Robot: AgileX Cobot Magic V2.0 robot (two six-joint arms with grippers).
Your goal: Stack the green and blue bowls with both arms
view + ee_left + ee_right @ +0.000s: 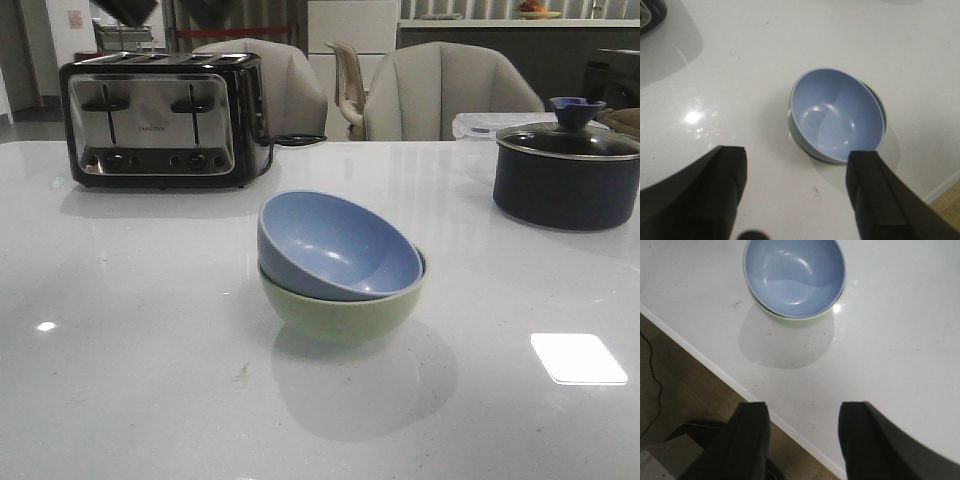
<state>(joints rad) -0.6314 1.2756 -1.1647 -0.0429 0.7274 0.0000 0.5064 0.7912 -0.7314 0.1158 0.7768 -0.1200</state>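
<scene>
The dusty blue bowl (335, 245) sits tilted inside the pale green bowl (345, 315) in the middle of the white table (120, 380). Only the tip of my left gripper shows in the front view, at the top edge. In the left wrist view my left gripper (797, 155) is open and empty, held above the table a short way from the blue bowl (837, 115). In the right wrist view my right gripper (802, 410) is open and empty over the table's front edge, well apart from the blue bowl (794, 275), with a thin strip of the green bowl (790, 319) showing under it.
A black-and-steel toaster (160, 120) stands at the back left. A dark navy pot (565, 175) with a glass lid stands at the back right. Chairs (445, 90) stand behind the table. The table's front edge (715, 371) and the floor show in the right wrist view.
</scene>
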